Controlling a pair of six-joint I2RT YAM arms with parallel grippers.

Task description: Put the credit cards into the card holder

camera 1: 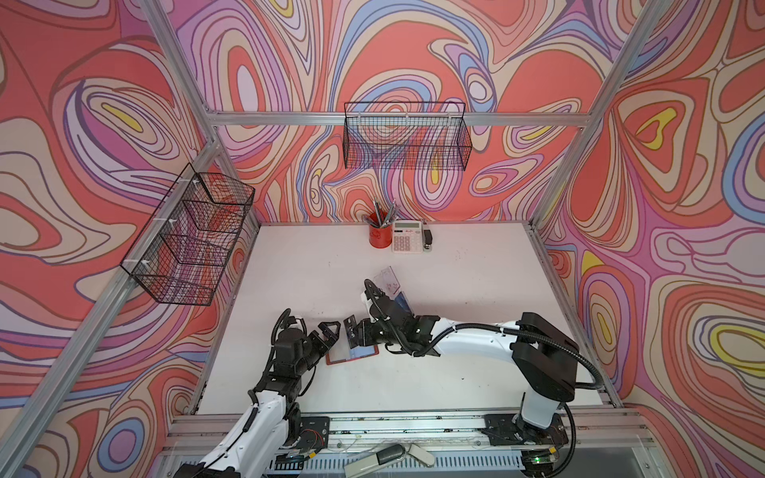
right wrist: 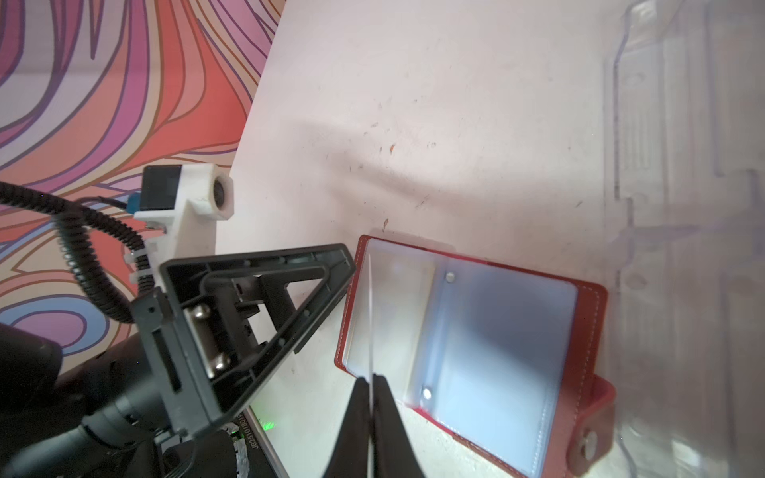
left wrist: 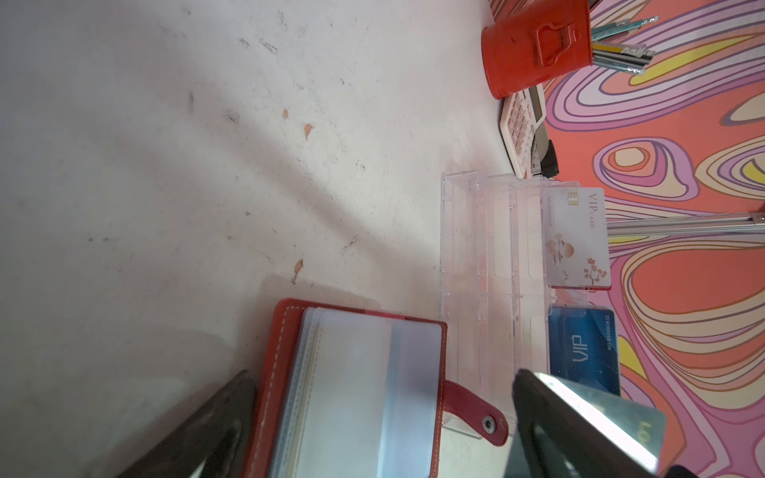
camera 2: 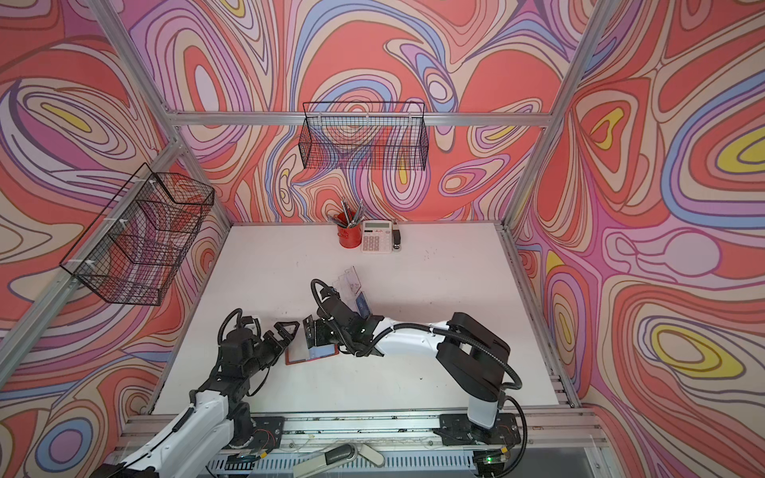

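Swirl-patterned walls close in a white table (camera 1: 455,314), and the red wallet (camera 1: 352,356) lies open and flat near its front middle. The wallet's long axis runs across the table and its snap strap lies out toward the stand. The right gripper (right wrist: 372,383) has its fingers pressed together on a thin card (right wrist: 371,318). This card shows edge-on, its long axis running straight out from the fingertips over the wallet leaf nearer the left gripper; whether it touches the leaf cannot be told. The left gripper (camera 1: 332,337) is spread wide and holds nothing, with one finger's tip just beside that leaf's corner. Just behind the wallet is a clear stand (left wrist: 488,269), which holds a blue card (left wrist: 583,347) and a white card (left wrist: 575,240) upright, and the right arm's wrist hangs in front of it. Well behind the wallet, at the table's back edge, stand a red pen cup (camera 1: 380,238) and a calculator (camera 1: 407,236). Wire baskets (camera 1: 407,136) hang on the walls above. The table is bare in front of the wallet and to both sides.
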